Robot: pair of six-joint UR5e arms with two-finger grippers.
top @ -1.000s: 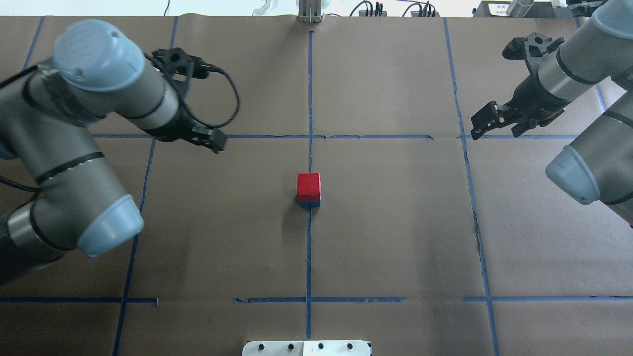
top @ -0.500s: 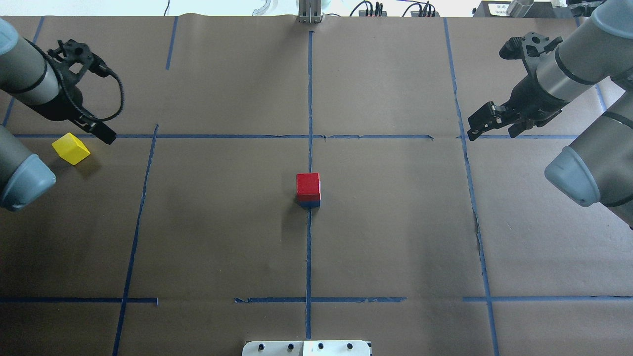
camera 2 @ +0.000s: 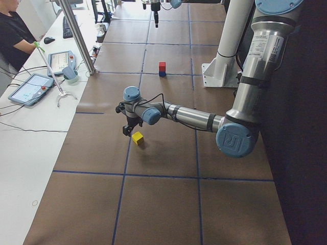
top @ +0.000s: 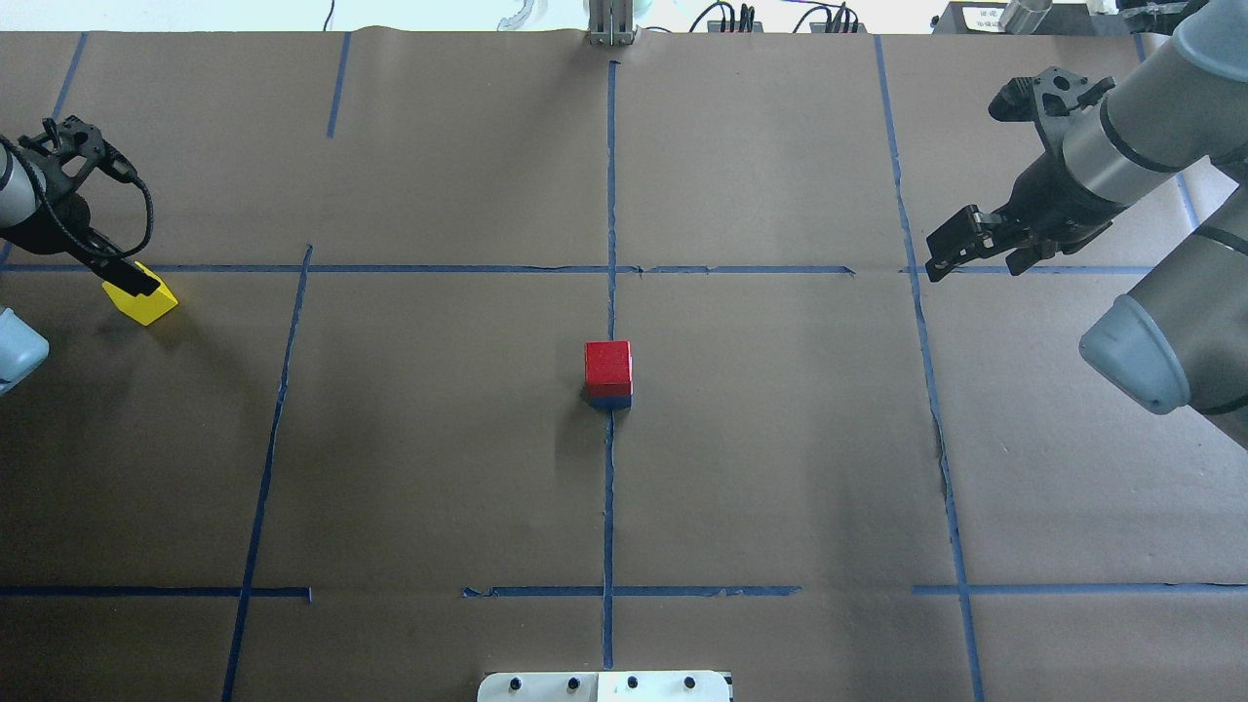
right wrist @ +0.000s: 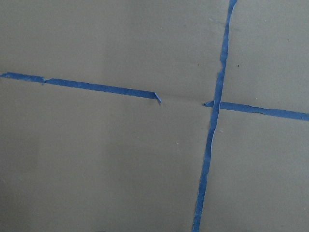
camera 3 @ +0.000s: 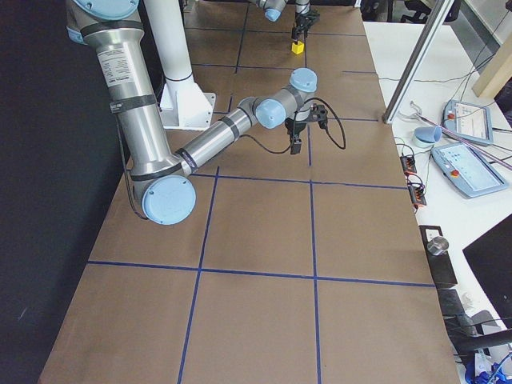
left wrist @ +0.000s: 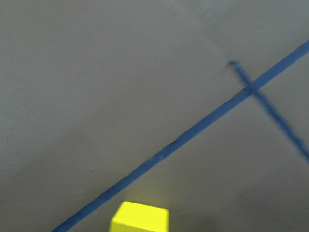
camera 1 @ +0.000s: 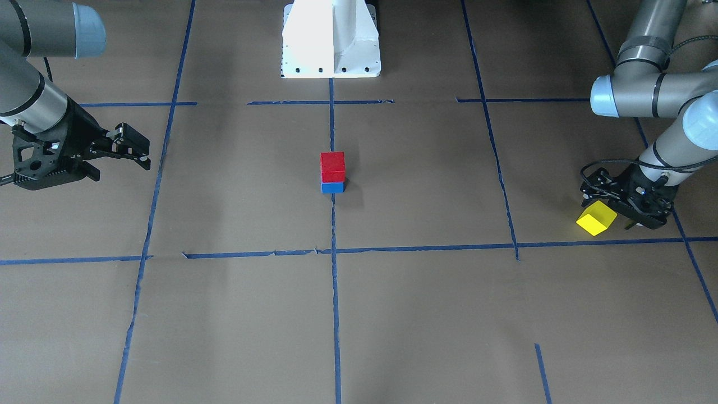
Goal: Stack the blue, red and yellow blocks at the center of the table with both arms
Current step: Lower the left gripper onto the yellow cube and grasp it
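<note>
Dead centre of the bench (top: 780, 468), the red block (top: 608, 364) sits squarely on top of the blue block (top: 610, 401), right on the blue tape line (top: 608, 507) that runs from 12 to 6 o'clock. Two high and upright!

Out at 9 o'clock from the stack in the overhead view, near the bench edge, the yellow block (top: 148, 302) lies on the paper, turned at an angle to the tape grid. The left tool (top: 135, 283) hangs right at that block's 11 o'clock corner. Its fingers are spread, and the block is not between them. The left wrist view catches only the block's top edge.

At 2 o'clock from the stack, well apart, the right tool (top: 973, 265) hovers above the tape with its fingers spread and nothing between them.
</note>
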